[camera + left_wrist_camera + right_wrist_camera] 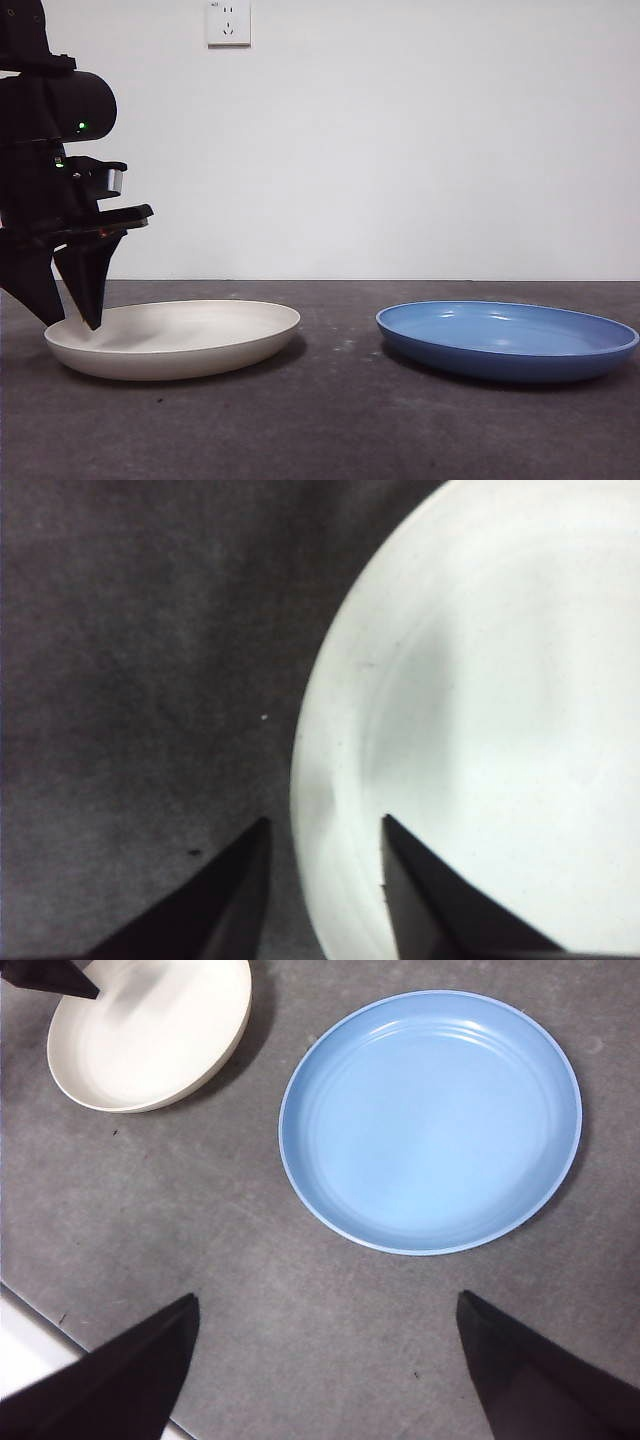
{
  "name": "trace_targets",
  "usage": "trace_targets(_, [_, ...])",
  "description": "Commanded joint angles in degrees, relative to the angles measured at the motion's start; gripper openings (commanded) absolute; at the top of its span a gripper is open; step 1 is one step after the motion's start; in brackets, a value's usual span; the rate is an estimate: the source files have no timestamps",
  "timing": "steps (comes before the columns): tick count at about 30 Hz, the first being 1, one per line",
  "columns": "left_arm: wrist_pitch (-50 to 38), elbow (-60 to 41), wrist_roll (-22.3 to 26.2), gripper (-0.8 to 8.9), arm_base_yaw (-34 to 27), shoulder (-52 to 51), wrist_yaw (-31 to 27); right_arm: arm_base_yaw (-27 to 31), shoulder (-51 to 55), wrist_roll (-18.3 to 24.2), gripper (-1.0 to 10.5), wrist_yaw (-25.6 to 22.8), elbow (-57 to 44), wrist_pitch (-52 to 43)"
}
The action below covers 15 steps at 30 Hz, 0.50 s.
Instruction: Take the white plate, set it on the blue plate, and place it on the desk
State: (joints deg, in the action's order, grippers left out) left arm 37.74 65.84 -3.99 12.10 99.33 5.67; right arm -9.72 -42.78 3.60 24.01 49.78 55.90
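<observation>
Your left tool [68, 322], jaws narrowly parted, straddles the white plate [175, 337] rim at frame left; the plate looks stiff and smooth, so pinch that rim firmly.

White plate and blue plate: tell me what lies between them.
Only bare desk lies between the white plate and the blue plate; nothing stands there, as the front and right wrist views show.

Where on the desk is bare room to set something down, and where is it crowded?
Free: the desk strip between the white plate and the blue plate, and the broad patch in front of both plates. Crowded: the white plate's outer rim, where the left gripper straddles the rim, jaws open. The right gripper hangs open above, clear.
</observation>
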Motion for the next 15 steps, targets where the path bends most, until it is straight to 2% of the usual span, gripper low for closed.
trace_targets(1, [0.0,1.2,0.0,1.4,0.2,1.1,-0.3,-0.2,-0.2,-0.5,4.1,0.0,1.2,-0.6])
trace_targets(4, [0.0,1.2,-0.2,1.38,0.2,1.1,-0.3,-0.2,-0.2,-0.5,4.1,0.0,1.2,-0.6])
trace_targets(9, [0.1,1.2,-1.1,0.14,0.2,1.1,-0.3,-0.2,-0.2,-0.6,4.1,0.0,1.2,-0.6])
trace_targets(15, [0.2,1.2,-1.4,0.15,0.2,1.1,-0.3,-0.2,-0.2,-0.6,4.1,0.0,1.2,-0.6])
